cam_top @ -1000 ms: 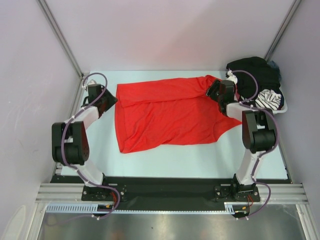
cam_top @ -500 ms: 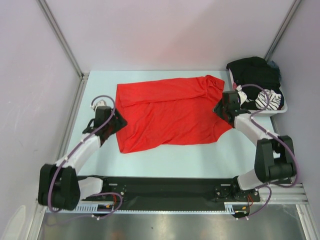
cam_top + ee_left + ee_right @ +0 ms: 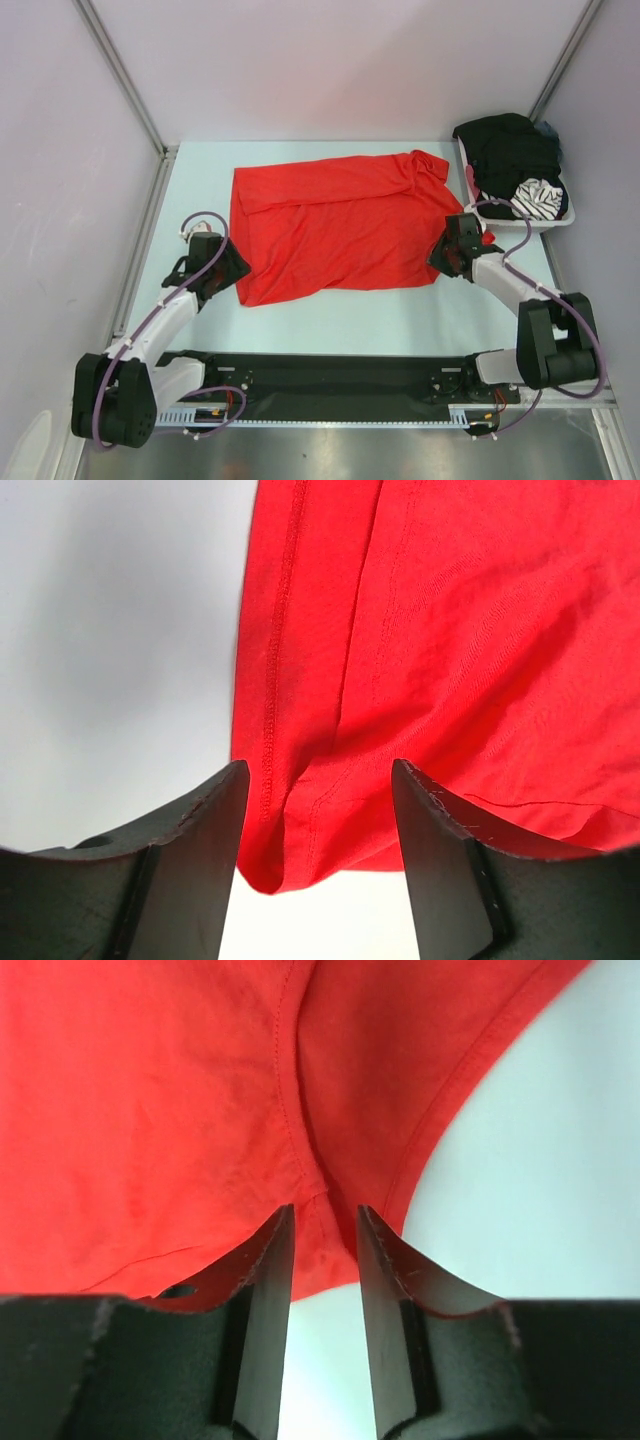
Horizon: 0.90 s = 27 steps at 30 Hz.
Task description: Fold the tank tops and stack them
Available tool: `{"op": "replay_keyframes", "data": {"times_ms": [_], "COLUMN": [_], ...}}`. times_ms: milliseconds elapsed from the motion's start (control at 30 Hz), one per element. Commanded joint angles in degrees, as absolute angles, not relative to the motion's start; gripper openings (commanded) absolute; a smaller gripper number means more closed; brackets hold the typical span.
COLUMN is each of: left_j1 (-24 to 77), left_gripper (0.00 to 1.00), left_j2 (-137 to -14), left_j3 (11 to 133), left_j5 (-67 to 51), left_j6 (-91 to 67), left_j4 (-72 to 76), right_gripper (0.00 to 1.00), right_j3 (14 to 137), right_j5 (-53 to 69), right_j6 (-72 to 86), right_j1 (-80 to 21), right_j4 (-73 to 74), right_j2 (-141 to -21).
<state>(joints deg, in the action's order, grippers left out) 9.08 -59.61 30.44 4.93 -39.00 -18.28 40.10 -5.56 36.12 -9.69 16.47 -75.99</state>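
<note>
My left pincer [image 3: 318, 780] apart, straddling near-left corner of thin bright red fabric tank top [image 3: 335, 225]; right pincer [image 3: 325, 1218] narrow around its near-right strap, can't tell if clamped.

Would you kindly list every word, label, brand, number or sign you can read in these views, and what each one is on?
None: no text can be read in any view.
Red tank top: plain, no label or print showing.
Black tank top in the basket: no print visible.
Striped cloth beside it: stripes only, no lettering.
</note>
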Motion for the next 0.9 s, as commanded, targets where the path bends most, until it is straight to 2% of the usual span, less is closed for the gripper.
{"op": "replay_keyframes", "data": {"times_ms": [0, 233, 267, 333, 367, 400, 600, 667, 833, 867], "left_j1": [8.9, 9.0, 9.0, 9.0, 8.9, 8.9, 9.0, 9.1, 9.6, 10.3], "left_gripper": [0.64, 0.64, 0.63, 0.63, 0.63, 0.63, 0.59, 0.54, 0.38, 0.38], "left_j2": [-60.6, -60.6, -60.4, -60.3, -60.4, -60.5, -62.3, -63.6, -65.8, -66.2], "left_j3": [32.5, 32.9, 33.0, 33.4, 33.7, 33.8, 34.7, 34.6, 33.4, 33.3], "left_j5": [6.2, 6.9, 6.9, 7.5, 7.6, 7.7, 8.1, 7.5, 4.4, 3.9], "left_j6": [-38.1, -37.8, -37.7, -37.4, -37.2, -37.0, -35.3, -35.1, -34.3, -34.4], "left_j4": [-17.5, -17.8, -17.9, -18.3, -18.5, -18.6, -18.5, -17.7, -15.2, -14.9], "right_gripper": [0.37, 0.41, 0.40, 0.28, 0.16, 0.10, 0.06, 0.00, 0.00, 0.00], "right_j3": [41.3, 41.7, 41.7, 41.4, 41.4, 41.4, 40.8, 39.9, 38.1, 37.7], "right_j5": [-0.6, -0.8, -0.5, -0.5, -0.5, -0.8, -5.5, -6.1, -7.0, -7.1], "right_j6": [32.0, 32.1, 32.2, 32.3, 32.1, 32.2, 32.2, 32.8, 33.5, 33.6], "right_j1": [-10.3, -11.5, -11.5, -11.6, -11.7, -11.7, -12.0, -12.0, -11.9, -11.9], "right_j4": [12.9, 12.6, 12.3, 11.8, 12.0, 12.2, 15.6, 16.7, 17.3, 17.3], "right_j2": [-80.3, -83.4, -83.5, -83.1, -82.9, -82.5, -78.1, -76.2, -74.1, -73.9]}}
